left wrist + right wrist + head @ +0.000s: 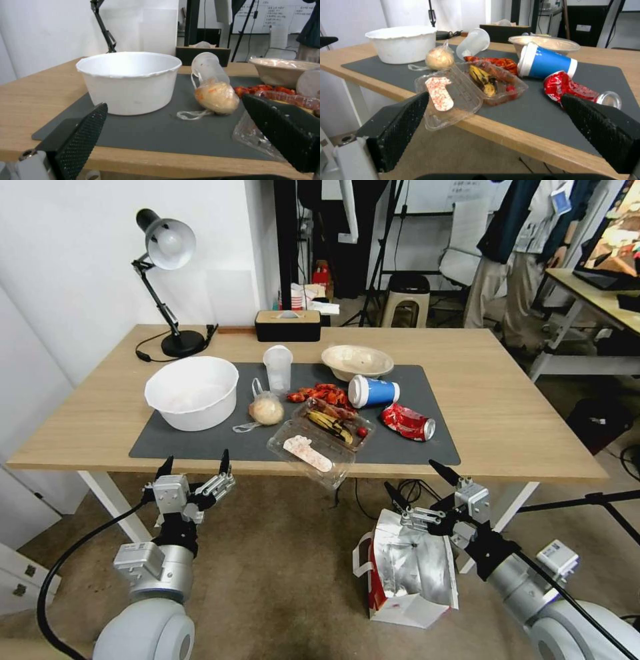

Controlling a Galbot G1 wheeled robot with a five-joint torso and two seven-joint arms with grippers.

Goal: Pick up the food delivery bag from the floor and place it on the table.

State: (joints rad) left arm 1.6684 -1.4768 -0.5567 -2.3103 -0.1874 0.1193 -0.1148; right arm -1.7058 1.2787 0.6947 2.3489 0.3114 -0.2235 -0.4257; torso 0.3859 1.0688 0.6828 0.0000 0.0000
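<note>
The food delivery bag (410, 573) stands on the floor (280, 553) in front of the table (520, 413), near its right front leg. It is white with a red side, and its open top shows silver foil lining. A white strap handle hangs at its left. My right gripper (411, 477) hovers open above the bag's open top, just below the table's front edge, holding nothing. Its wrist view looks across the tabletop between its spread fingers (400, 127). My left gripper (196, 463) is open and empty before the table's front left edge, facing the mat (150, 130).
On the dark mat sit a white bowl (192, 392), a bagged bun (266, 411), a clear cup (278, 368), a beige bowl (357, 361), a blue cup (373, 392) and a crushed red can (408, 421). A clear clamshell tray (320, 443) overhangs the front edge. A lamp (167, 280) stands back left.
</note>
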